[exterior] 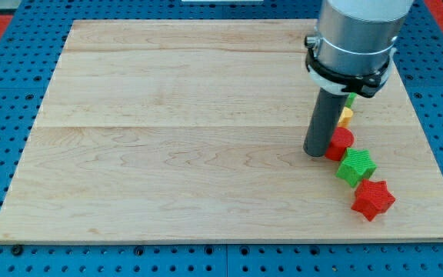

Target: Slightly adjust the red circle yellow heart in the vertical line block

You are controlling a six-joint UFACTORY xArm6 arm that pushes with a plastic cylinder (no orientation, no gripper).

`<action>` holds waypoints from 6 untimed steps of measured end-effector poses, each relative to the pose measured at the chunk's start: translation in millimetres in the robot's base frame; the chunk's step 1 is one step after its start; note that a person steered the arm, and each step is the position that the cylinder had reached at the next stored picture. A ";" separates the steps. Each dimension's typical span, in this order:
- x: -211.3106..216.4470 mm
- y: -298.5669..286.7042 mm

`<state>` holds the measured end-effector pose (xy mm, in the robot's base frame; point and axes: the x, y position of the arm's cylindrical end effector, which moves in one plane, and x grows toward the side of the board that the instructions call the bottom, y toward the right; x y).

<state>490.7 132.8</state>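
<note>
While my tip [314, 152] touches the red circle's [341, 143] left edge | no gripper fitted, grasp state: cannot tell | nudge gently toward yellow heart [345, 116], sparing green star [357, 166].

Two red blocks [341, 143] [373, 199], two green [357, 166] [350, 100], one yellow [345, 116].

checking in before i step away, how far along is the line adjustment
Done: the blocks already form a slanted line near the board's right edge, ending in the green star and red star. In hand: my tip touches the red circle. Left: the half-hidden yellow heart.
</note>
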 end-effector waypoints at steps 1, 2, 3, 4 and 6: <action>0.0 11.6; -0.2 13.5; -14.1 -28.8; -49.7 -23.9; -49.1 17.0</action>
